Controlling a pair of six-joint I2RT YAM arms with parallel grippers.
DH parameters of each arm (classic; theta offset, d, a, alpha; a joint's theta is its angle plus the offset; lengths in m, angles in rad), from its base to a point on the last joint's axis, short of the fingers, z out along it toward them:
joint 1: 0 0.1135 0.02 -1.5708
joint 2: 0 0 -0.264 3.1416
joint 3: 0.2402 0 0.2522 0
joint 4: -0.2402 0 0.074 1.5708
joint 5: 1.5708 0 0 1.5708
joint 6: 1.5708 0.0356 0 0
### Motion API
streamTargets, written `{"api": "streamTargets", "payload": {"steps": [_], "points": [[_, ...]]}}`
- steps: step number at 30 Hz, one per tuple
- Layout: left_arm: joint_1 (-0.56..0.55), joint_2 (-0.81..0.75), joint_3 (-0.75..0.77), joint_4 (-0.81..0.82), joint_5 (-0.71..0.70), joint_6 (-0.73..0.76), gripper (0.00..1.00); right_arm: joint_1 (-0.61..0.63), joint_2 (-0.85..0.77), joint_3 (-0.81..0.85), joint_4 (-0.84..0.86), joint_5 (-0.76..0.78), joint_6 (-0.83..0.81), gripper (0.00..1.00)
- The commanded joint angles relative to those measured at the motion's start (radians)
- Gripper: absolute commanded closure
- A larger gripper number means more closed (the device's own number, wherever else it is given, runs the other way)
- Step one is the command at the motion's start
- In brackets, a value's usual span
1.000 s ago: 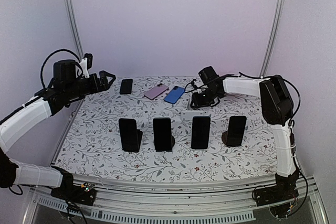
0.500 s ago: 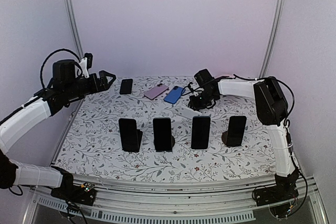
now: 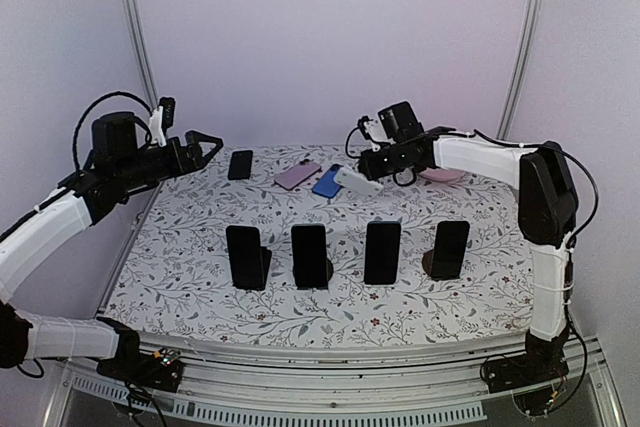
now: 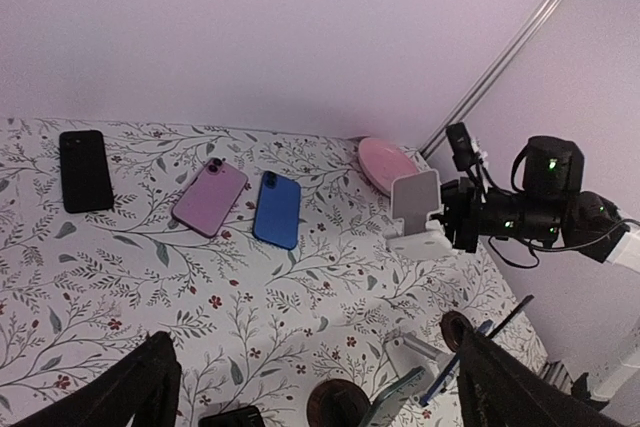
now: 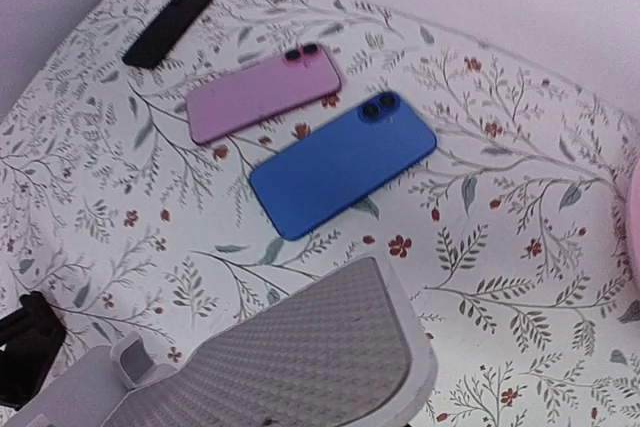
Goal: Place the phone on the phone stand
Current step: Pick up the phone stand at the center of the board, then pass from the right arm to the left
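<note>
Mid-frame in top view, row of 4 upright black phones (image 3: 309, 255) on stands. Just above, right hand (image 3: 368, 167) clamped on white phone stand (image 3: 354, 183), held clear of worktop (image 3: 190, 292). Upper left, left hand (image 3: 213, 147) spread wide. Beyond, lying flat: black phone (image 3: 240, 164), pink phone (image 3: 297, 175), blue phone (image 3: 323, 185).

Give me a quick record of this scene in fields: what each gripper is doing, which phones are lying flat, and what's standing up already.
left gripper: open, empty, hovering at far left
right gripper: shut on the white phone stand, held in the air
flat phones: black phone, pink phone, blue phone, all near the far edge
front row: four upright phones, side by side
other: pink plate at far right
</note>
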Motion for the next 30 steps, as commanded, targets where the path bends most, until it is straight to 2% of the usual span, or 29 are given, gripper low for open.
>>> {"api": "streamTargets", "payload": {"steps": [1,5,13,16,20,25,30], "points": [[-0.034,-0.035,0.009,0.037,0.101,-0.036,0.03,0.056,-0.22,-0.076,0.243,0.021,-0.068,0.98],[-0.113,-0.06,0.015,0.038,0.104,-0.042,0.03,0.113,-0.355,-0.203,0.368,0.02,-0.147,0.98],[-0.394,-0.097,0.039,0.038,-0.007,-0.055,0.04,0.271,-0.641,-0.534,0.638,0.009,-0.269,0.98],[-0.557,-0.095,0.056,0.041,-0.105,-0.055,0.03,0.349,-0.729,-0.648,0.717,0.036,-0.317,0.98],[-0.755,-0.06,0.106,-0.001,-0.321,-0.017,0.03,0.437,-0.811,-0.766,0.788,0.064,-0.358,0.98],[-0.893,0.054,0.203,-0.078,-0.473,0.008,0.03,0.495,-0.835,-0.822,0.825,0.055,-0.373,0.98],[-0.972,0.152,0.291,-0.147,-0.606,-0.017,0.04,0.528,-0.824,-0.814,0.825,0.11,-0.369,0.98]]}}
